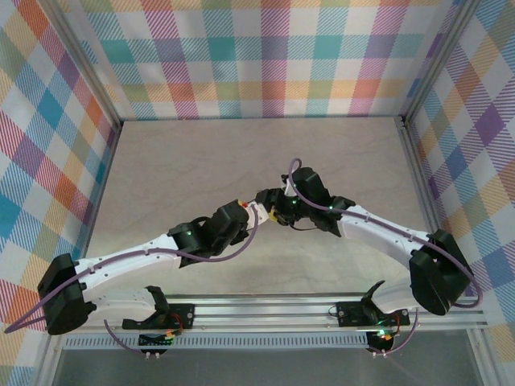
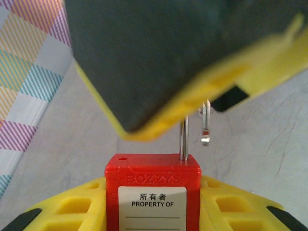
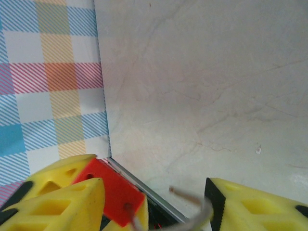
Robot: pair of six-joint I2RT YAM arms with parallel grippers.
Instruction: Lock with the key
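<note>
Red padlock (image 2: 152,192) labelled "PROPERTY OF", embossed "BOZZYS"

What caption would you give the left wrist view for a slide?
Left gripper holds a red padlock labelled PROPERTY OF, its shackle rising under a finger of the other arm.

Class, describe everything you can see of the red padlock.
The red padlock has a blocky, plastic-looking body with embossed lettering and a white label reading PROPERTY OF. It is clamped at its sides by the left gripper's yellow fingers. Its metal shackle is open: one leg sits in the body, the other hole is empty, and the free end is swung aside, between the open right gripper's tips.
</note>
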